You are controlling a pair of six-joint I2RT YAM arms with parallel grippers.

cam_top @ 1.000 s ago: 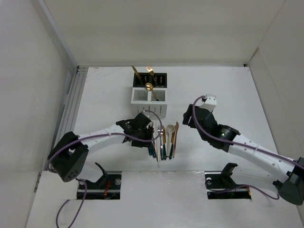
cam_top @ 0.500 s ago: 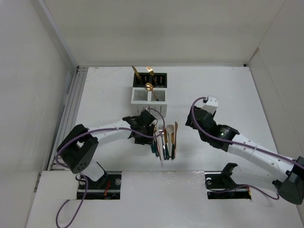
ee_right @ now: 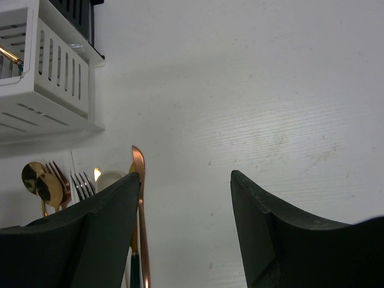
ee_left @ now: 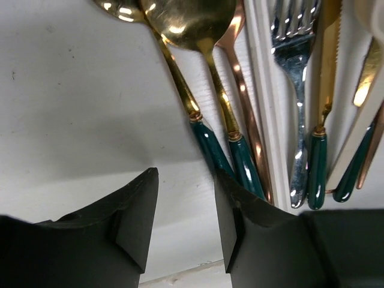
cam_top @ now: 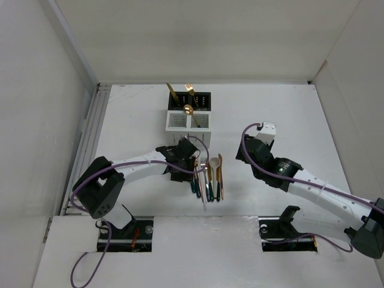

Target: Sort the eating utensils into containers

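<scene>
Low on the bench (cam_top: 132, 120), we note loose utensils (cam_top: 209, 177) bunched near the white holder (cam_top: 188, 122); left fingers (ee_left: 132, 228) narrowly parted, empty, beside a teal spoon handle (ee_left: 209, 144); right fingers (ee_right: 108, 240) wide, empty. Pickup step, we judge: next, straddle one handle, close.

— What has moved on the left side?
— The left arm's elbow (cam_top: 99, 195) has swung in from the left edge of the bench (cam_top: 138, 120) toward the middle and a little farther up. Most of that came in the first half of the second. The left pincer (ee_left: 183, 186) has crept slightly up the bench with it.
— And the cutlery?
— The rose-gold knife (cam_top: 219, 177), rightmost of the eating utensils (cam_top: 207, 177), has turned. Its tip leaned out to the right before. Now it lies nearly straight, closer against its neighbours.
— The right arm?
— The right pincer (ee_right: 185, 174) has drawn back a touch, rightward and nearer its own base.
</scene>
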